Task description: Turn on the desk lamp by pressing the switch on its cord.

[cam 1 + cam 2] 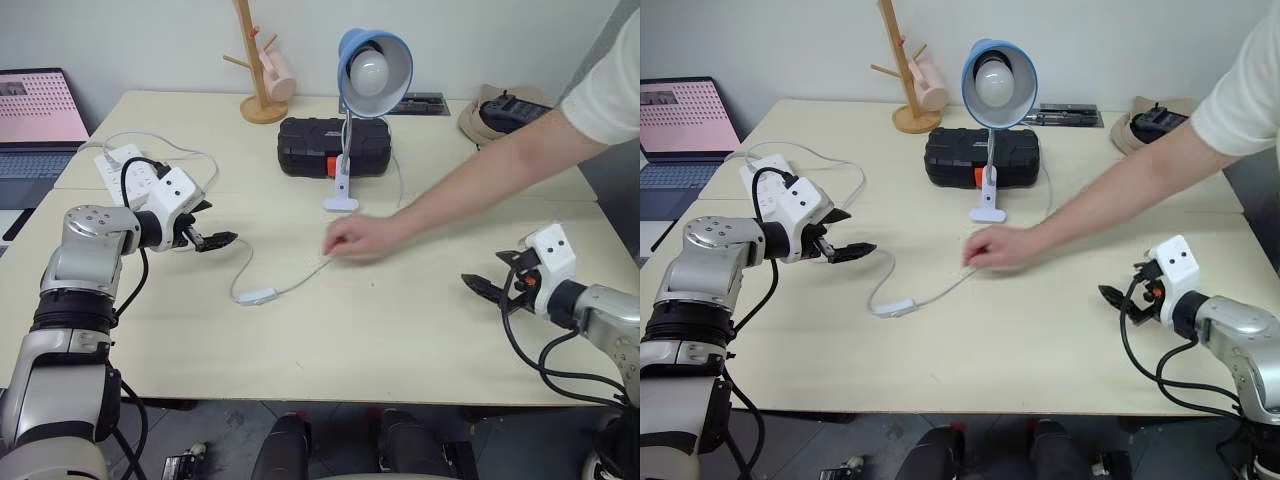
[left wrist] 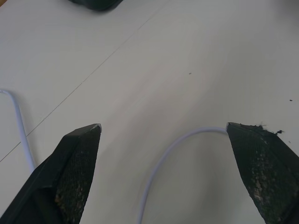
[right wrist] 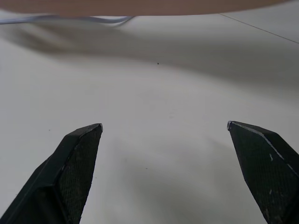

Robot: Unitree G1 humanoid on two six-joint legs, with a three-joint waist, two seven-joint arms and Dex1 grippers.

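A: Where does the switch [image 1: 257,296] lie, and why there?

B: It rests flat on the surface [image 1: 400,330], near the middle and toward the front edge. The cord [image 1: 240,270] loops from it up toward 12 o'clock past the left gripper [image 1: 225,240], and a second run leads toward 2 o'clock to a person's hand [image 1: 362,237], which lies on the cord. The slack appears to have been drawn forward so the switch sits within the arms' reach; that is a judgement.

A: And the desk lamp [image 1: 366,95]?

B: Upright at 1 to 2 o'clock from the switch, its white base just in front of a black case [image 1: 333,146], shade facing the robot. The bulb looks unlit, so the press seems not yet made.

A: The left arm's pose?

B: Bent inward, tilted slightly down. Its fingers [image 2: 77,161] stand wide apart and hold nothing; the cord curves on the surface between them.

A: The right gripper [image 1: 482,287]?

B: At 3 o'clock, well apart from the switch, pointing inward, low over bare surface. Its fingers [image 3: 74,163] are equally spread and hold nothing.
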